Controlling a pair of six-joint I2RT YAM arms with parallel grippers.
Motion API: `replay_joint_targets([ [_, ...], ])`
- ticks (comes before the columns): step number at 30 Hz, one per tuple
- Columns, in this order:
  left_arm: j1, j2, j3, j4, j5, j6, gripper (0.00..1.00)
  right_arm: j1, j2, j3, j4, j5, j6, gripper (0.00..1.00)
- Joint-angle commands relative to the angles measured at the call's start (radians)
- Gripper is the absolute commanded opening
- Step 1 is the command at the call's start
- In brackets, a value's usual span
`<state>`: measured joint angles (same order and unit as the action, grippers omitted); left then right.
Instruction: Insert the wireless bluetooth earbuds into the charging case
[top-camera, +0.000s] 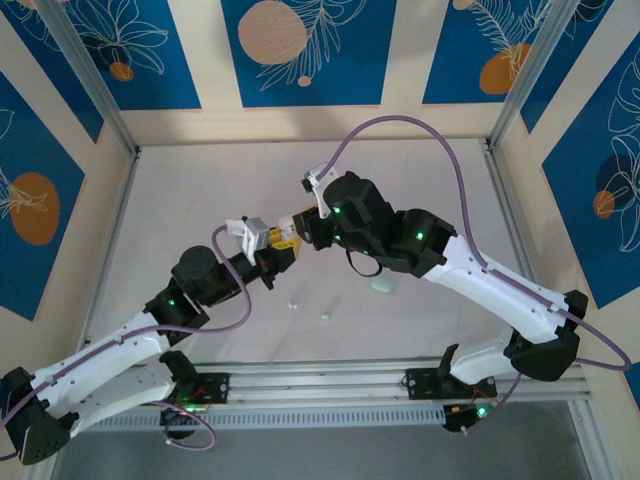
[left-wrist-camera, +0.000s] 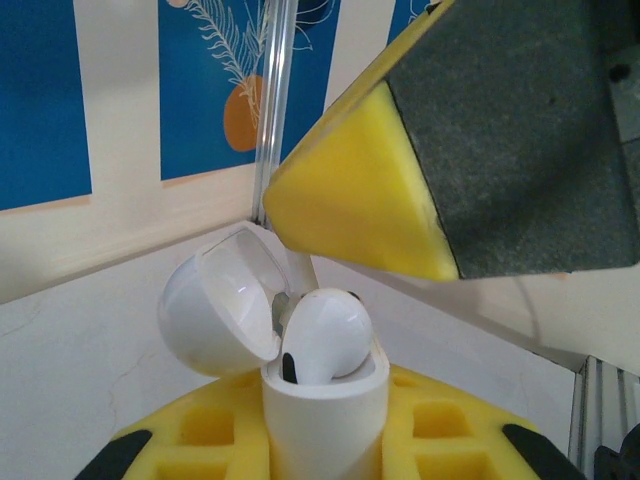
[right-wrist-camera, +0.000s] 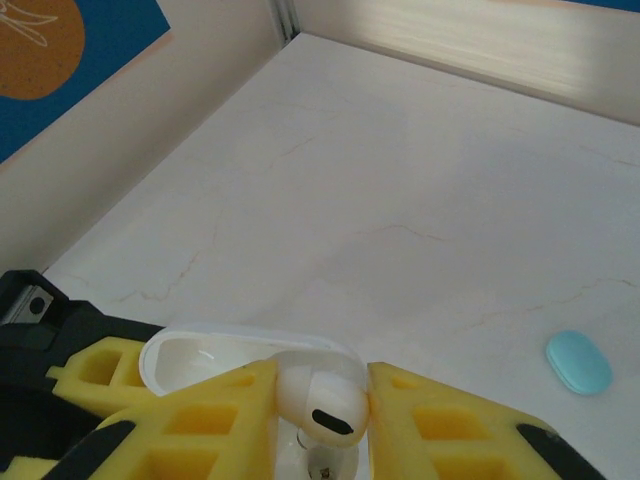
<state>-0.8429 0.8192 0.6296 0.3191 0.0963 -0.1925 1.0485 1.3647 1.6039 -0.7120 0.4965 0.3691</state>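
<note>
Progress looks early: left claw (top-camera: 272, 243) clamps the open case (left-wrist-camera: 325, 410), right claw (right-wrist-camera: 320, 430) is just above one white earbud (right-wrist-camera: 315, 395) in its mouth, two earbuds (top-camera: 291, 303) wait on the table (top-camera: 420, 200)

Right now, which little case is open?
The white case pinched in the left gripper: its lid is flipped back, with a white earbud at its mouth. The pale blue case lying on the table looks shut.

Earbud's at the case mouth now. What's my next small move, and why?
Probably ease the right end effector down a little to seat the white earbud below it. The earbud sits proud of the rim of the open charging case, which the left end effector holds.
</note>
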Motion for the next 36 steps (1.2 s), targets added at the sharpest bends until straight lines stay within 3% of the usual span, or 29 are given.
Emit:
replay_joint_targets([
  [1, -0.005, -0.020, 0.026, 0.060, -0.016, 0.006, 0.20, 0.012, -0.001, 0.013, -0.028, -0.010, -0.039, 0.27],
  [10, -0.004, -0.017, 0.031, 0.063, -0.018, 0.007, 0.20, 0.013, 0.007, 0.015, -0.054, -0.023, -0.059, 0.26],
  [16, -0.004, -0.011, 0.030, 0.082, -0.010, 0.007, 0.20, 0.003, 0.025, 0.026, -0.069, -0.146, -0.045, 0.28],
  [23, -0.004, -0.013, 0.030, 0.090, -0.009, 0.010, 0.20, -0.022, 0.008, -0.002, -0.068, -0.205, -0.002, 0.31],
  [36, -0.004, -0.008, 0.031, 0.075, 0.017, 0.022, 0.20, -0.074, -0.056, -0.015, -0.014, -0.290, 0.069, 0.45],
])
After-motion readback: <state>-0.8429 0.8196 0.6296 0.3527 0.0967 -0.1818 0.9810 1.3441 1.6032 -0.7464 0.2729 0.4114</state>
